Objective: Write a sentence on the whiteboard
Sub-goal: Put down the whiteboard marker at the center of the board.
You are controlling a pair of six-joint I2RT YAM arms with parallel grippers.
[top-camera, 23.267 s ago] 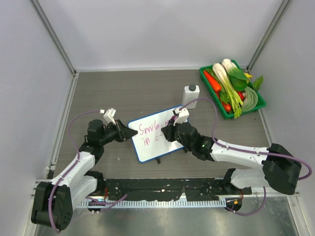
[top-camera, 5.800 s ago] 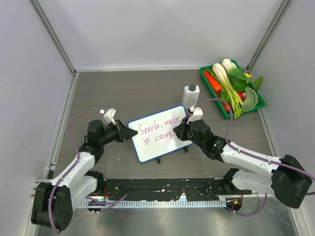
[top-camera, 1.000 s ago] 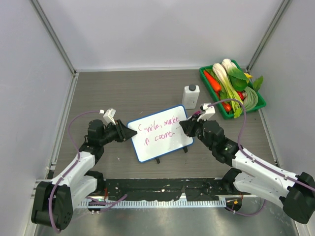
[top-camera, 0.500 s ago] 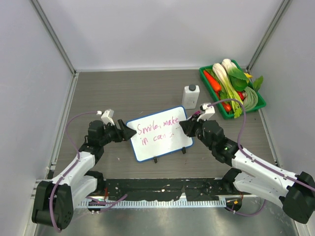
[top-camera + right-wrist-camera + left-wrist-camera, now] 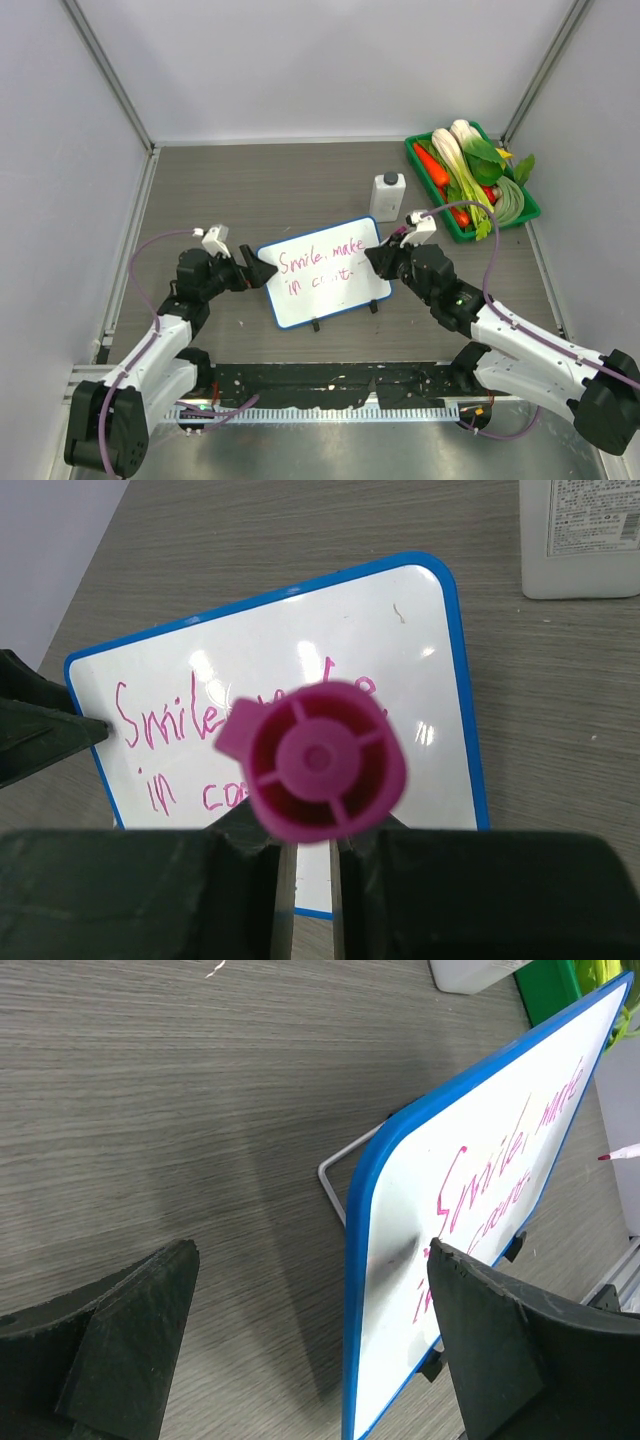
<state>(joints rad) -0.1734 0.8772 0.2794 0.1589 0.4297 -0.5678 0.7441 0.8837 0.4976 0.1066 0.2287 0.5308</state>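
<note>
Looking from the left, I see my left gripper (image 5: 252,272) with its jaws spread wide at the left edge of the whiteboard (image 5: 335,298), not pinching it. The board stands tilted on its feet mid-table and carries the sentence (image 5: 322,266) in two pink lines. The second line's end is too small for me to read. On the right, my right gripper (image 5: 378,260) is clenched on the pink marker (image 5: 318,760), tip near the board's right edge. I judge the writing about done. Next I must back both arms away without knocking the board.
</note>
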